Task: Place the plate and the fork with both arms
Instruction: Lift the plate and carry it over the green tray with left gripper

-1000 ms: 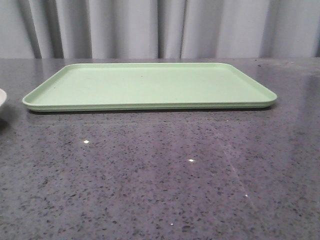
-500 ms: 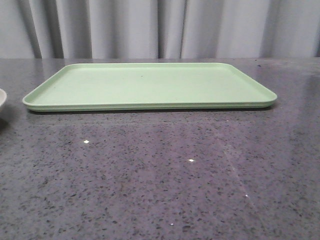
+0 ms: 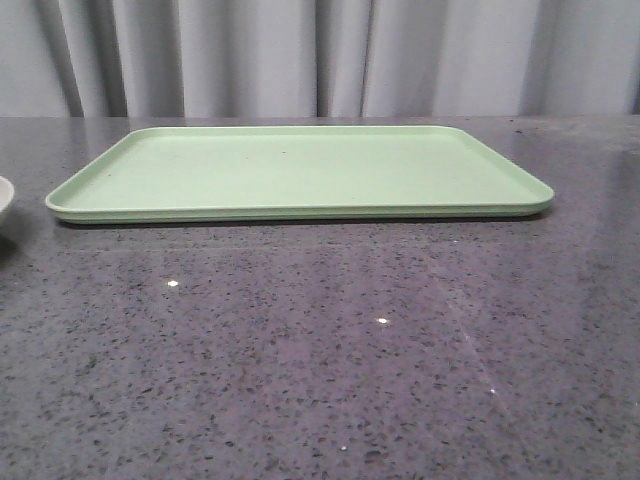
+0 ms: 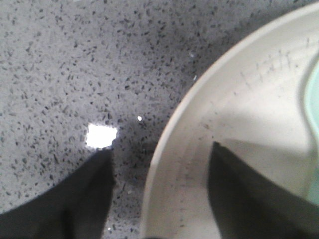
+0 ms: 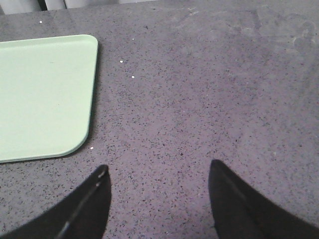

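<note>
The plate (image 4: 259, 99) is a pale cream round dish on the speckled grey table; only its edge (image 3: 3, 200) shows at the far left of the front view. My left gripper (image 4: 159, 149) is open and straddles the plate's rim, one finger (image 4: 239, 194) inside the dish and the other (image 4: 84, 194) over the table outside it. My right gripper (image 5: 157, 172) is open and empty over bare table, beside the tray's corner. The yellow fork is out of view.
A flat rectangular light-green tray (image 3: 300, 170) lies across the back middle of the table, and its corner shows in the right wrist view (image 5: 45, 94). Grey curtains hang behind the table. A pale green patch (image 4: 313, 99) shows at the edge of the left wrist view.
</note>
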You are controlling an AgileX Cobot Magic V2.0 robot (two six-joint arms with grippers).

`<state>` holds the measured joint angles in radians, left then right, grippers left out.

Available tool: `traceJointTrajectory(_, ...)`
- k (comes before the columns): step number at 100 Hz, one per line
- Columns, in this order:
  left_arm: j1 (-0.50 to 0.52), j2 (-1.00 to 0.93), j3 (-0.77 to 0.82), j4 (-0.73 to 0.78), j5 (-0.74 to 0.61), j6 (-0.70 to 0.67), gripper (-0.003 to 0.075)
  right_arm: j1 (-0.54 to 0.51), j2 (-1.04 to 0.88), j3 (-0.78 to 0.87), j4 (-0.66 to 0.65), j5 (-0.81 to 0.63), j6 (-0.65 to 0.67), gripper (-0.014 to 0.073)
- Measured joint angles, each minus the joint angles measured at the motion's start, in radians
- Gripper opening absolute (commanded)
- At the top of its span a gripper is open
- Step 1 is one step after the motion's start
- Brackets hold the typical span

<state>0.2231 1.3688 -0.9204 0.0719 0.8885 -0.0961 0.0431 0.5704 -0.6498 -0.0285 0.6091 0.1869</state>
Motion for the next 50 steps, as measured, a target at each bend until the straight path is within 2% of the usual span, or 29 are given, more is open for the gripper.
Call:
traceJointTrajectory(8, 0.0, 0.002, 0.0, -0.006, -0.002, 0.0, 0.0113, 0.0, 0.0, 0.0, 0.0, 0.0, 0.0, 0.0447)
traceJointTrajectory(19, 0.002, 0.0, -0.004, 0.002, -0.004, 0.0, -0.0022, 0.0, 0.0, 0.0, 0.0, 0.0, 0.0, 0.0447)
traceJointTrajectory(50, 0.004, -0.012, -0.008, 0.0, 0.002, 0.0, -0.002, 0.0, 0.0, 0.0, 0.0, 0.0, 0.0, 0.0447)
